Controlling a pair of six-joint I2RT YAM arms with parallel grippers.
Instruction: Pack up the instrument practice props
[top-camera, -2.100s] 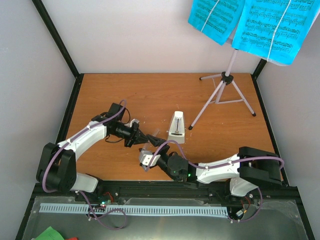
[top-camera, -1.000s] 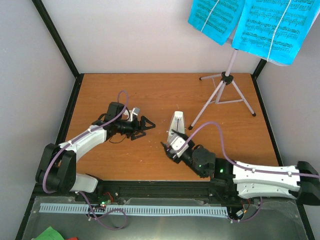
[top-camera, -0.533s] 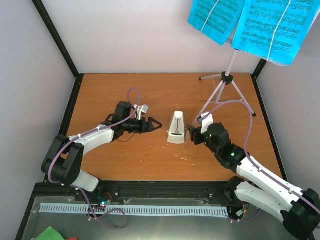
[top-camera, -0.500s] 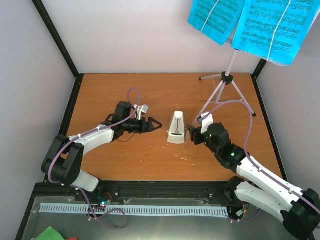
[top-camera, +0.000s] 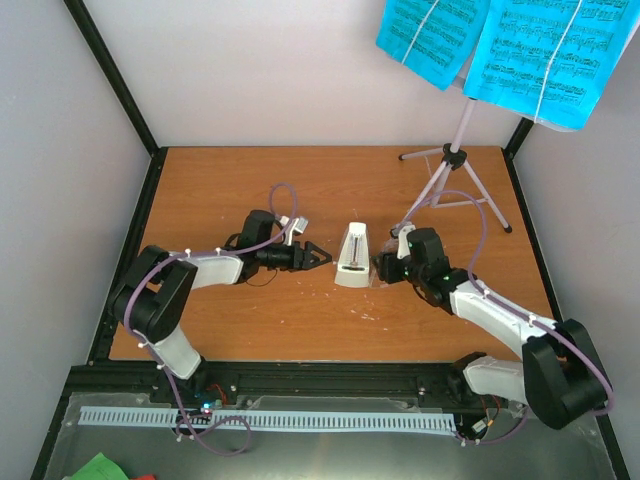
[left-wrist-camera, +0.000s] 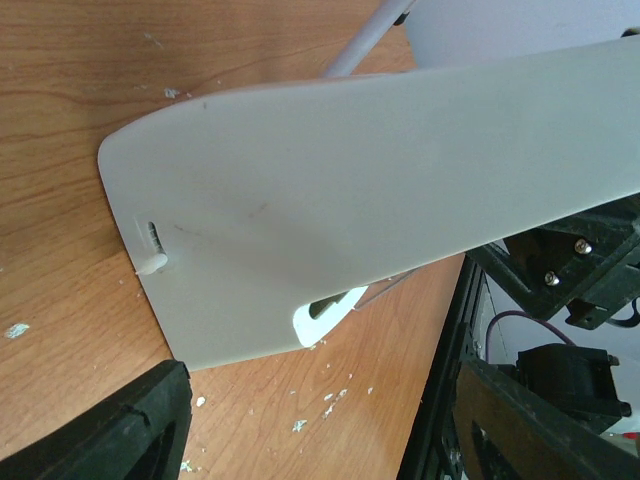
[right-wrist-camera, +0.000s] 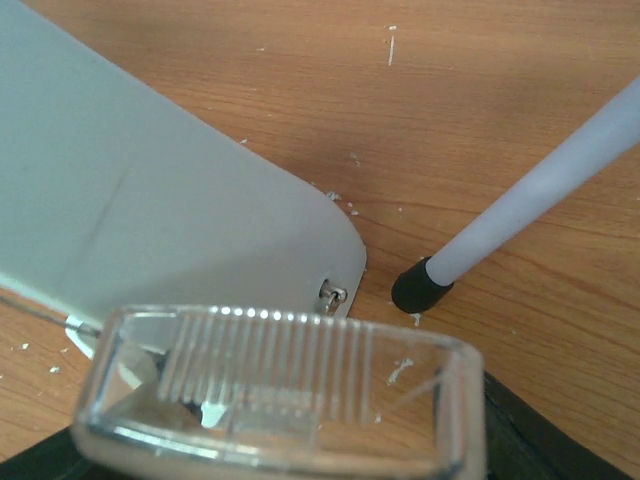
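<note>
Right hand (top-camera: 384, 267) clamped on clear tapered plastic cover (right-wrist-camera: 270, 390), fingers mostly hidden; left hand (top-camera: 321, 257) apart; speckled orange wooden worktop (top-camera: 250, 190).

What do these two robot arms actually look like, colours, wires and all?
The left arm and right arm have smooth white shells between chunky black joints. A thin purple cable loops loosely along each one. The left gripper and right gripper are black, each with two pointed fingers.
</note>
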